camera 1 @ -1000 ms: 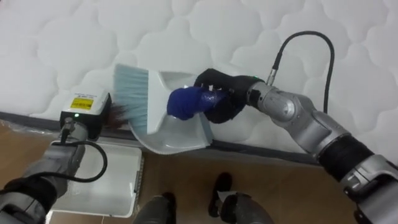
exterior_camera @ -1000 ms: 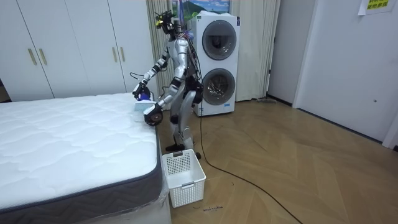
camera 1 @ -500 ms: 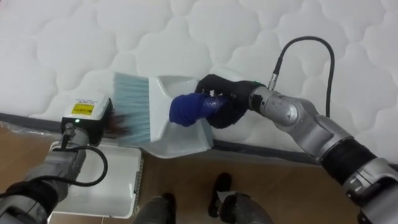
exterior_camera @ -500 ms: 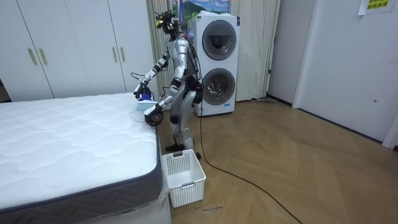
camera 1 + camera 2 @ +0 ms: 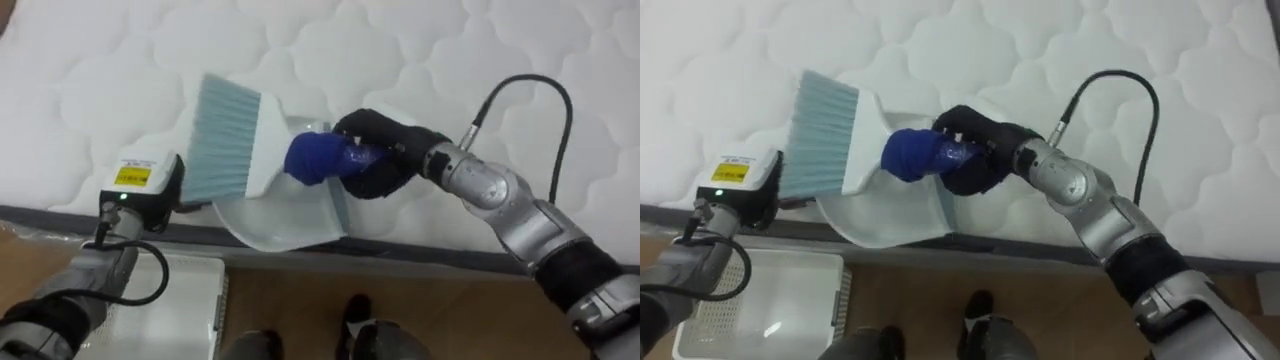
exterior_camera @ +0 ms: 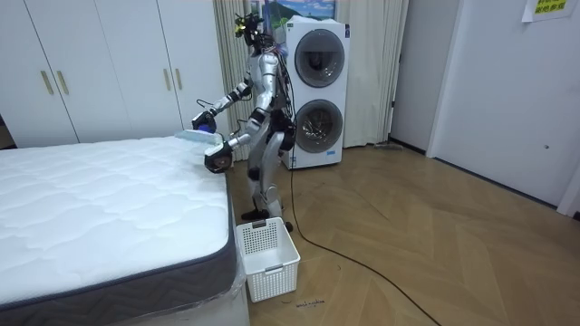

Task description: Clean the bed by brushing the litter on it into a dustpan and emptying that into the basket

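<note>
My right hand (image 5: 385, 160) is shut on the blue handle (image 5: 315, 158) of a white brush whose pale blue bristles (image 5: 220, 135) point left over the quilted white mattress (image 5: 100, 60). Under the brush, a white dustpan (image 5: 285, 215) hangs at the mattress's front edge. Its dark handle runs left toward my left hand (image 5: 150, 185), whose fingers are hidden behind the bristles. In the room view I stand at the bed's corner with the brush (image 6: 192, 136) held over the mattress (image 6: 100, 199).
A white plastic basket (image 5: 170, 290) stands on the wooden floor just below the bed's edge, also seen in the room view (image 6: 267, 258). Behind me is a stacked washer and dryer (image 6: 317, 95). White wardrobes (image 6: 109, 63) line the wall.
The brush has swung up and out of the dustpan, so its bristles now lie higher over the mattress. In the room view both arms are raised further over the bed.
</note>
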Tool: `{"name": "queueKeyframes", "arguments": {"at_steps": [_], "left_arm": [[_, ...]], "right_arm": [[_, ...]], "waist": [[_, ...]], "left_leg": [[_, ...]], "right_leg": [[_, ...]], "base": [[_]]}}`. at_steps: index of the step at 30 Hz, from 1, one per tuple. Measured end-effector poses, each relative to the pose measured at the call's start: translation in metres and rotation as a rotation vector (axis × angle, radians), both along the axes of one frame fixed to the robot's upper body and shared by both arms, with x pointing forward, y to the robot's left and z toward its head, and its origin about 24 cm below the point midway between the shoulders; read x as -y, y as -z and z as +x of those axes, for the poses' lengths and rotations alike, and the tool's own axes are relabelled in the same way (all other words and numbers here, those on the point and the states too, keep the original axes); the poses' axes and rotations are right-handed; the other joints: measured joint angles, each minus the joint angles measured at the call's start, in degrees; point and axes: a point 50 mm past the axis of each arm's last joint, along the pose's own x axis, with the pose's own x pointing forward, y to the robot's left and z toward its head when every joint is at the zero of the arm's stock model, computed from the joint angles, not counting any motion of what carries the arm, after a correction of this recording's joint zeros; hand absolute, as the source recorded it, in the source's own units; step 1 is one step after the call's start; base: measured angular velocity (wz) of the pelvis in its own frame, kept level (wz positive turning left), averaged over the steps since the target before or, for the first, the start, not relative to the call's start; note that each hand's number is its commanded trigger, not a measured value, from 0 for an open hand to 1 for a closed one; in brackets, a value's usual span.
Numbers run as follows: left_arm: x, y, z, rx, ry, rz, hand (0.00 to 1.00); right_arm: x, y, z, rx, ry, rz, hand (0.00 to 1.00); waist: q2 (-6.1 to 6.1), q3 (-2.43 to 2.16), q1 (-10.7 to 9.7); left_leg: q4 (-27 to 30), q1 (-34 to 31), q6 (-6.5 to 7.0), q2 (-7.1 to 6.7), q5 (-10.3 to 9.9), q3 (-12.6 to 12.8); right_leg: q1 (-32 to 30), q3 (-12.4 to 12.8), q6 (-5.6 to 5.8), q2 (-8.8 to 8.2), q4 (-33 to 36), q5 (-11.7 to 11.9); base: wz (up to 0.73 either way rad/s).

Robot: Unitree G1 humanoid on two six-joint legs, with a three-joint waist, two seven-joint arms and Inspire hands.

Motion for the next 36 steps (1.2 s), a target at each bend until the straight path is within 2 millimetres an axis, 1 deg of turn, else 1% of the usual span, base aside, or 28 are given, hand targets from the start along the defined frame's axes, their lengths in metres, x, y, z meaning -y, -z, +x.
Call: {"name": "queueKeyframes", "arguments": {"at_steps": [2, 5, 7, 8, 9, 10, 11, 12, 13, 14, 17, 19, 20, 22, 24, 26, 28, 31, 33, 34, 35, 36], "left_arm": [[-0.003, 0.003, -0.008, 0.025, -0.016, -0.038, 1.0], [-0.007, 0.003, -0.014, 0.05, -0.04, -0.061, 1.0], [-0.011, 0.002, -0.017, 0.072, -0.057, -0.074, 1.0], [-0.012, 0.003, -0.019, 0.081, -0.064, -0.078, 1.0], [-0.013, 0.003, -0.021, 0.091, -0.071, -0.087, 1.0], [-0.014, 0.004, -0.024, 0.099, -0.077, -0.094, 1.0], [-0.015, 0.005, -0.026, 0.102, -0.083, -0.098, 1.0], [-0.017, 0.008, -0.03, 0.099, -0.091, -0.104, 1.0], [-0.019, 0.01, -0.035, 0.094, -0.103, -0.108, 1.0], [-0.02, 0.011, -0.037, 0.094, -0.11, -0.11, 1.0], [-0.022, 0.012, -0.045, 0.106, -0.123, -0.119, 1.0], [-0.023, 0.014, -0.051, 0.113, -0.136, -0.126, 1.0], [-0.024, 0.015, -0.054, 0.116, -0.141, -0.129, 1.0], [-0.024, 0.018, -0.058, 0.122, -0.156, -0.14, 1.0], [-0.025, 0.021, -0.063, 0.124, -0.186, -0.154, 1.0], [-0.026, 0.025, -0.07, 0.126, -0.219, -0.168, 1.0], [-0.027, 0.026, -0.076, 0.15, -0.256, -0.178, 1.0], [-0.029, 0.024, -0.079, 0.174, -0.273, -0.177, 1.0], [-0.026, 0.025, -0.08, 0.178, -0.275, -0.185, 1.0], [-0.023, 0.026, -0.079, 0.177, -0.275, -0.198, 1.0], [-0.021, 0.026, -0.079, 0.178, -0.275, -0.205, 1.0], [-0.017, 0.028, -0.079, 0.176, -0.276, -0.219, 1.0]], "right_arm": [[0.017, 0.002, -0.003, 0.001, 0.071, 0.023, 1.0], [0.031, 0.003, -0.005, 0.017, 0.146, 0.046, 1.0], [0.042, 0.002, -0.007, 0.038, 0.204, 0.07, 1.0], [0.044, 0.0, -0.007, 0.048, 0.214, 0.078, 0.93], [0.048, -0.002, -0.008, 0.071, 0.242, 0.096, 0.85], [0.052, -0.004, -0.009, 0.09, 0.271, 0.117, 0.65], [0.054, -0.004, -0.01, 0.097, 0.282, 0.124, 0.51], [0.058, -0.003, -0.013, 0.108, 0.306, 0.145, 0.4], [0.061, -0.003, -0.017, 0.121, 0.33, 0.17, 0.18], [0.063, -0.004, -0.018, 0.13, 0.341, 0.179, 0.0], [0.072, -0.006, -0.021, 0.169, 0.418, 0.229, 0.0], [0.079, -0.008, -0.022, 0.191, 0.479, 0.277, 0.0], [0.081, -0.009, -0.023, 0.196, 0.496, 0.291, 0.0], [0.094, -0.01, -0.026, 0.228, 0.588, 0.343, 0.0], [0.1, -0.012, -0.028, 0.251, 0.647, 0.387, 0.0], [0.106, -0.016, -0.028, 0.282, 0.699, 0.426, 0.0], [0.115, -0.029, -0.029, 0.358, 0.767, 0.481, 0.0], [0.116, -0.039, -0.03, 0.44, 0.817, 0.52, 0.0], [0.115, -0.034, -0.033, 0.438, 0.858, 0.552, 0.0], [0.118, -0.027, -0.039, 0.426, 0.887, 0.565, 0.0], [0.119, -0.023, -0.042, 0.418, 0.904, 0.564, 0.0], [0.122, -0.016, -0.049, 0.403, 0.936, 0.561, 0.0]], "waist": [[0.51, -0.38, -0.3], [1.08, -0.79, -0.58], [1.62, -1.23, -0.47], [1.7, -1.34, -0.45], [2.01, -1.57, -0.44], [2.14, -1.68, -0.43], [2.2, -1.87, -0.4], [2.32, -2.47, -0.34], [2.46, -2.77, -0.41], [2.52, -2.8, -0.43], [2.6, -2.89, -0.45], [2.61, -2.92, -0.38], [2.62, -2.94, -0.38], [2.74, -2.98, -0.26], [2.81, -3.0, -0.2], [3.01, -3.13, -0.06], [3.01, -3.15, -0.05], [3.01, -3.17, -0.02], [3.05, -3.19, -0.28], [3.11, -3.33, -0.32], [3.13, -3.36, -0.39], [3.21, -3.45, -0.42]], "left_leg": [[-0.67, 1.63, -0.01, 0.12, 0.0, 0.24], [-1.76, 3.32, -0.05, 0.12, 0.04, 0.29], [-3.26, 5.23, -0.26, 0.24, 0.19, 0.34], [-3.74, 5.8, -0.36, 0.23, 0.28, 0.39], [-4.49, 6.88, -0.44, 0.21, 0.42, 0.35], [-5.53, 8.41, -0.51, 0.19, 0.5, 0.46], [-6.16, 9.23, -0.54, 0.22, 0.57, 0.67], [-7.74, 10.58, -0.64, 0.25, 0.9, 0.91], [-9.19, 11.83, -0.74, 0.29, 1.24, 0.89], [-9.85, 12.47, -0.8, 0.27, 1.38, 0.88], [-11.95, 14.86, -1.13, 0.22, 1.66, 0.82], [-13.86, 16.85, -1.44, 0.28, 1.88, 0.81], [-14.21, 17.31, -1.45, 0.28, 1.88, 0.8], [-15.12, 18.62, -1.56, 0.34, 1.92, 0.29], [-15.95, 19.67, -1.73, 0.36, 2.01, 0.31], [-16.97, 20.29, -1.79, 0.42, 2.06, 0.15], [-18.17, 20.75, -1.94, 0.46, 2.15, 0.16], [-17.9, 21.01, -2.09, 0.46, 2.24, -0.54], [-16.97, 21.54, -2.12, 0.66, 2.25, -0.99], [-16.96, 21.93, -2.13, 0.79, 2.25, -1.13], [-16.97, 22.32, -2.13, 0.87, 2.25, -0.91], [-16.94, 22.79, -2.14, 1.29, 2.24, -0.71]], "right_leg": [[1.34, 0.18, 0.03, 0.06, -0.35, 0.05], [2.9, 0.06, 0.16, 0.24, -1.65, 0.09], [4.97, 0.09, 0.28, 0.97, -3.36, 0.64], [5.44, 0.02, 0.21, 1.01, -3.66, 0.77], [6.5, -0.15, 0.24, 1.11, -4.29, 0.8], [7.74, -0.11, 0.23, 1.19, -4.76, 0.8], [8.35, -0.02, 0.26, 1.34, -5.33, 0.79], [9.47, 0.14, 0.49, 1.73, -6.42, 0.92], [10.81, 0.14, 0.63, 2.0, -7.66, 1.03], [11.4, 0.08, 0.63, 2.08, -8.12, 1.03], [13.39, 0.18, 0.52, 2.84, -9.63, 1.08], [14.79, -0.02, 0.21, 3.2, -10.39, 1.08], [15.1, 0.0, 0.24, 3.27, -10.39, 0.85], [16.25, 0.02, 0.37, 3.48, -10.44, 0.06], [16.99, 0.1, 0.41, 3.66, -10.77, -0.13], [17.74, -0.02, 0.6, 3.8, -11.2, -0.47], [17.8, -0.16, 0.68, 3.85, -11.38, -0.74], [18.29, -0.57, 0.62, 3.89, -11.27, -1.15], [19.69, -1.59, 0.6, 3.72, -11.21, -1.72], [20.76, -2.32, 0.8, 3.57, -11.16, -2.43], [21.35, -3.03, 0.85, 3.38, -11.03, -2.79], [22.18, -4.04, 0.94, 2.96, -10.55, -3.65]], "base": [[-0.08], [0.0], [-0.07], [-0.11], [-0.06], [-0.04], [-0.07], [-0.05], [0.0], [0.0], [0.0], [-0.02], [0.0], [0.09], [0.0], [0.02], [0.05], [0.09], [0.26], [0.43], [0.57], [0.58]]}}
